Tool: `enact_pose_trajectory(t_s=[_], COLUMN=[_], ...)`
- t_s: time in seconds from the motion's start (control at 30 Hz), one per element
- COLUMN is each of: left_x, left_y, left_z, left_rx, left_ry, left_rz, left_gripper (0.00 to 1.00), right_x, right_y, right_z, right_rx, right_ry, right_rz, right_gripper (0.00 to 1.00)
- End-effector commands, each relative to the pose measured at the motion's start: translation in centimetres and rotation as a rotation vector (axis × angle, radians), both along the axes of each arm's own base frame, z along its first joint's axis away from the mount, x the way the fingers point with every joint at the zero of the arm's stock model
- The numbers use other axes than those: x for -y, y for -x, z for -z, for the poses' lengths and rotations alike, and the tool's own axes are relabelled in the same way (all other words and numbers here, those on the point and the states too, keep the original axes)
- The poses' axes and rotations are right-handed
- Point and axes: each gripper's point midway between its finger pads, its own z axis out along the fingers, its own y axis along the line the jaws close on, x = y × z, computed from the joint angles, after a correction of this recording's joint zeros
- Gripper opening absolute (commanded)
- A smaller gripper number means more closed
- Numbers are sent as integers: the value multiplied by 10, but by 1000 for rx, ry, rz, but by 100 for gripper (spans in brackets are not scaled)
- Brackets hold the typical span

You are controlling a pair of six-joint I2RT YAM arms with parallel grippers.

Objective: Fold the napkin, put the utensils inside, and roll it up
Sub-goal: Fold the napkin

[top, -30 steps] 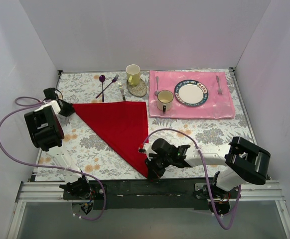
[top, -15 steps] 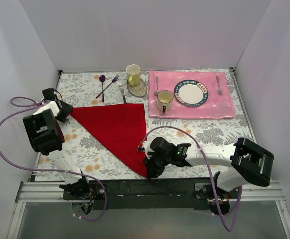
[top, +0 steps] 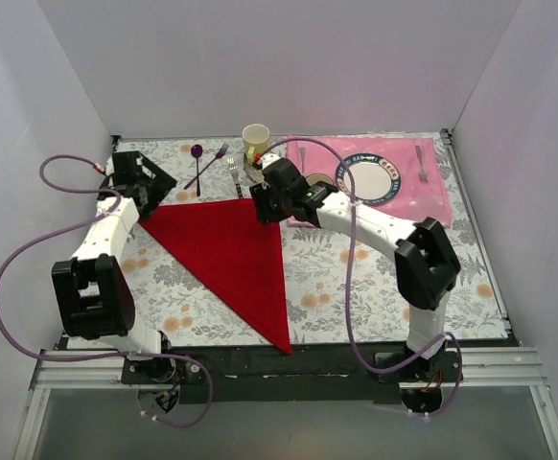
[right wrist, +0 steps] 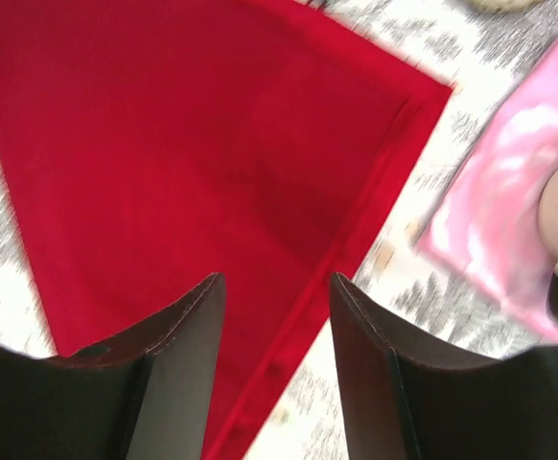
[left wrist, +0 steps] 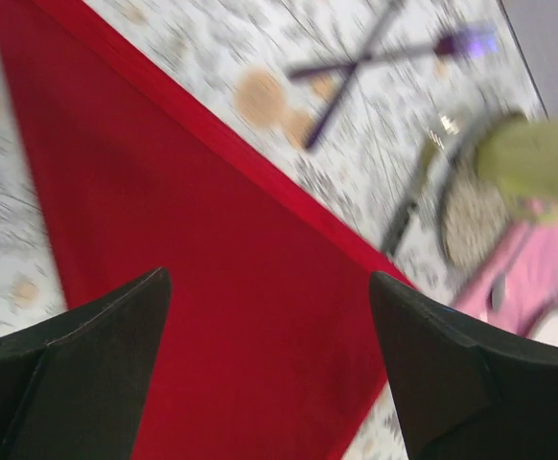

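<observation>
The red napkin (top: 236,254) lies flat on the table, folded into a triangle with its long point toward the near edge. My left gripper (top: 156,187) hovers above its far left corner, open, with only red napkin (left wrist: 212,287) between the fingers (left wrist: 116,326). My right gripper (top: 262,204) hangs over the far right corner, open and holding nothing, above the hemmed edge of the napkin (right wrist: 164,144). The fork (top: 234,176), silver tines and dark handle, lies just beyond the napkin's far edge. In the left wrist view the fork (left wrist: 408,192) shows blurred.
A purple spoon-and-fork pair (top: 205,165) lies crossed at the back left. A yellow mug (top: 255,142) stands on a coaster behind the fork. The pink placemat (top: 423,206) at the back right carries a plate (top: 367,179) and a silver fork (top: 421,163). White walls close three sides.
Both grippers have opened and let go of the napkin's corners. The right arm swung from the near point to the far right corner; the left arm moved back and right.
</observation>
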Motion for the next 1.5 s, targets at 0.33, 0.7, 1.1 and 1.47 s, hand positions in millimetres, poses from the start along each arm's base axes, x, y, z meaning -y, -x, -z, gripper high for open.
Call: enact_pose_trajectory(t_s=[0.33, 0.7, 1.1, 1.47], left_x=[125, 135, 139, 141], left_y=[66, 70, 70, 68], left_z=[-16, -20, -28, -33], left_rx=[85, 100, 118, 126], left_ry=[61, 63, 72, 77], left_rz=[392, 445, 464, 474], left_gripper=[91, 92, 92, 92], right_x=[-12, -16, -18, -13], right_y=[-103, -127, -133, -140], right_z=[49, 72, 93, 101], right_rx=[60, 67, 52, 53], right_ry=[149, 153, 158, 162], right_rz=[61, 40, 28, 31], right_gripper=[43, 37, 35, 37])
